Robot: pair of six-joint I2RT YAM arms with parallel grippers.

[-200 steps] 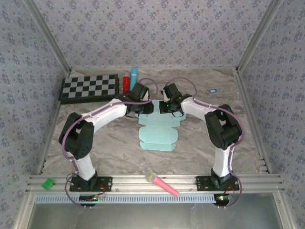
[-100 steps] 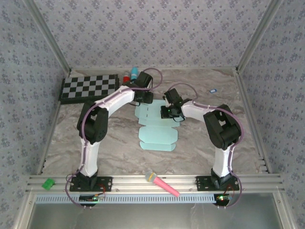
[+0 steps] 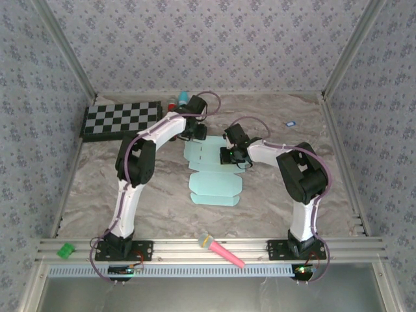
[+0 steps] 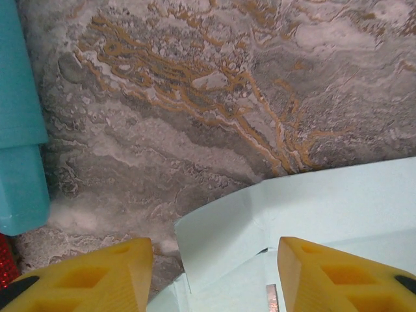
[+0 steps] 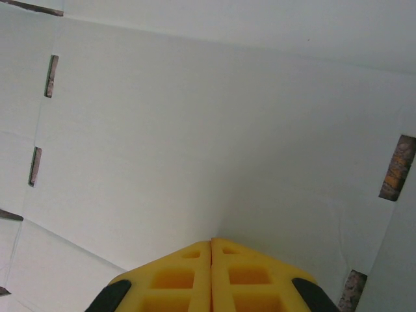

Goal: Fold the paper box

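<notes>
- Box [image 3: 214, 185]: pale mint sheet, flat, unfolded, scalloped flaps at the edges; lying mid-surface between the two arms.
- Far end of sheet under both hands; near end well short of the front rail.
- Left wrist view: corner flap of box [image 4: 312, 214] slightly lifted off the marble, slots and creases visible.
- Right wrist view: box [image 5: 195, 130] seen close up, plain panel with small slots along two sides.
- Right hand [image 3: 229, 156] at the far right part of the sheet; fingers together [image 5: 211, 242], nothing between them, tips pointing down at the panel. Contact with the paper: cannot tell.
- Left hand [image 3: 197, 133] at the far left corner of the sheet; fingers apart [image 4: 213, 260], flap corner in the gap, not clamped.
- Teal tube [image 4: 19, 130] just beside the left hand, red item [image 4: 5, 260] next to it; both at the back of the surface [image 3: 97, 182], seen from above as tube [image 3: 184, 97] and red item [image 3: 172, 104].
- Checkerboard [image 3: 122, 119] at far left, apart from the sheet.
- Pink mic-like toy [image 3: 221, 250] on the front rail; green piece [image 3: 65, 249] at the rail's left end.
- Small dark tag [image 3: 290, 123] far right, well apart from the box.
</notes>
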